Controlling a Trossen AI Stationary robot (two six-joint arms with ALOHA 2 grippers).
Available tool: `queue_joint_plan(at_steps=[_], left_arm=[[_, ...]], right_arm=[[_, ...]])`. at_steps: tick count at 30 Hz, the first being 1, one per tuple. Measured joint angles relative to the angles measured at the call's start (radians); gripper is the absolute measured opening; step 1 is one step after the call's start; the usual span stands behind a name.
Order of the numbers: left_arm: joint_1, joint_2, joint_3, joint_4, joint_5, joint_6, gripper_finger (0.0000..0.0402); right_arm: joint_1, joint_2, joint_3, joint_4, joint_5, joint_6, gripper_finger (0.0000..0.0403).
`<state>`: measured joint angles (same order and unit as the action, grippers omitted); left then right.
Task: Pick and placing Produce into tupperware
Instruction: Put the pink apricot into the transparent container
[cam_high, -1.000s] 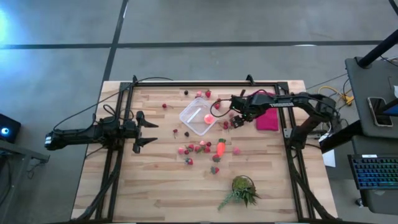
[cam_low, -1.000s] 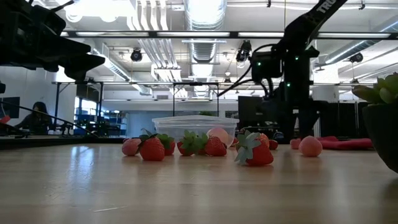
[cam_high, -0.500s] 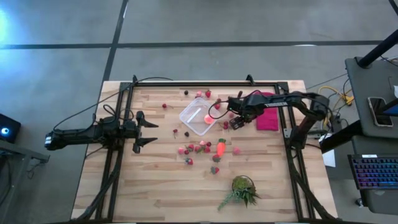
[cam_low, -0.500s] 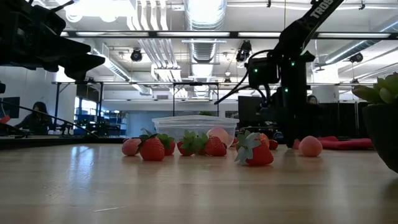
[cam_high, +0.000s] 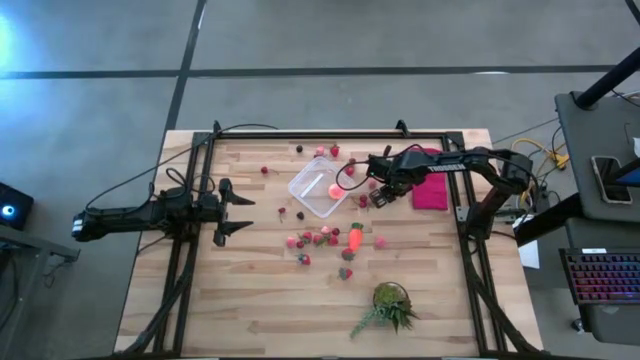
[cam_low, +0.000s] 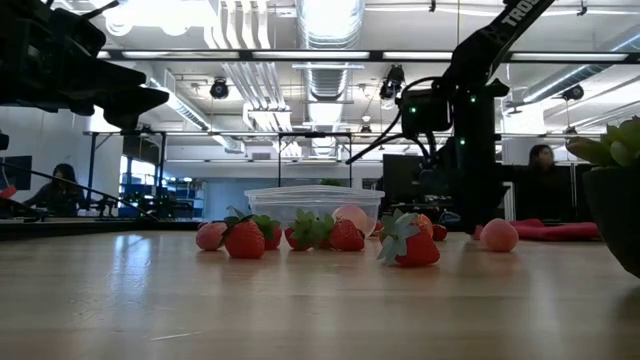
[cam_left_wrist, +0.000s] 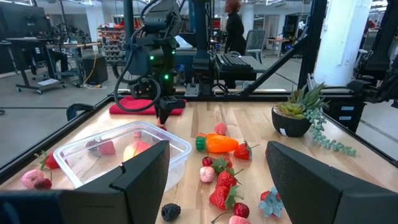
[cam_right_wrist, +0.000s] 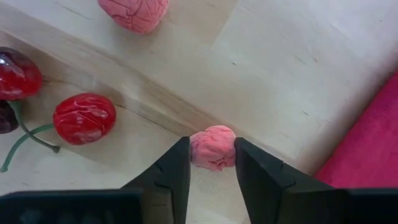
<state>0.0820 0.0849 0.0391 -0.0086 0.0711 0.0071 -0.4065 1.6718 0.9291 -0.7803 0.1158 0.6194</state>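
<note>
The clear tupperware stands mid-table with one round pinkish-orange piece inside. Produce lies scattered around it: red and pink berries and an orange carrot toward the near side. To the tupperware's right, my right gripper is down at the table, its fingers closed against a small pink berry; two red cherries lie close by. At the table's left, my left gripper hovers open with nothing between its fingers. My right gripper pinches the small pink berry by its two opposite sides between its two fingers, right at their ends. The fingers come from above, pointing down. The berry rests on the wooden table top.
A magenta cloth lies just right of my right gripper. A potted green plant stands near the front edge. Black rails run along the table's left, far and right sides. People show in the room beyond.
My right gripper has dipped a little toward the table beside the tupperware, over the pink berry. The produce and the tupperware have stayed in place.
</note>
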Motion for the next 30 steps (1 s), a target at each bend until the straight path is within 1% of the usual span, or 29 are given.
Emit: queue_joint_plan(at_steps=[4, 8, 11, 14, 15, 18, 20, 24, 30], left_arm=[[0.0, 0.0, 0.0, 0.0, 0.0, 0.0, 0.0255], [0.0, 0.0, 0.0, 0.0, 0.0, 0.0, 0.0255], [0.0, 0.0, 0.0, 0.0, 0.0, 0.0, 0.0255], [0.0, 0.0, 0.0, 0.0, 0.0, 0.0, 0.0255], [0.0, 0.0, 0.0, 0.0, 0.0, 0.0, 0.0255], [0.0, 0.0, 0.0, 0.0, 0.0, 0.0, 0.0255], [0.0, 0.0, 0.0, 0.0, 0.0, 0.0, 0.0255], [0.0, 0.0, 0.0, 0.0, 0.0, 0.0, 0.0255], [0.0, 0.0, 0.0, 0.0, 0.0, 0.0, 0.0255]], right_arm=[[0.0, 0.0, -0.001, 0.0, -0.003, -0.027, 0.0125], [0.0, -0.013, -0.002, -0.001, -0.021, -0.03, 0.0122], [0.01, -0.066, 0.009, 0.0, -0.043, -0.045, 0.0113], [0.023, -0.138, 0.05, 0.009, -0.055, -0.067, 0.0106], [0.023, -0.161, 0.065, 0.014, -0.076, -0.077, 0.0105], [0.022, -0.204, 0.121, 0.061, -0.185, -0.098, 0.0105], [0.022, -0.207, 0.162, 0.081, -0.221, -0.101, 0.0109], [0.035, -0.142, 0.268, 0.092, -0.229, -0.134, 0.0117], [0.065, 0.031, 0.445, 0.086, -0.228, -0.201, 0.012]])
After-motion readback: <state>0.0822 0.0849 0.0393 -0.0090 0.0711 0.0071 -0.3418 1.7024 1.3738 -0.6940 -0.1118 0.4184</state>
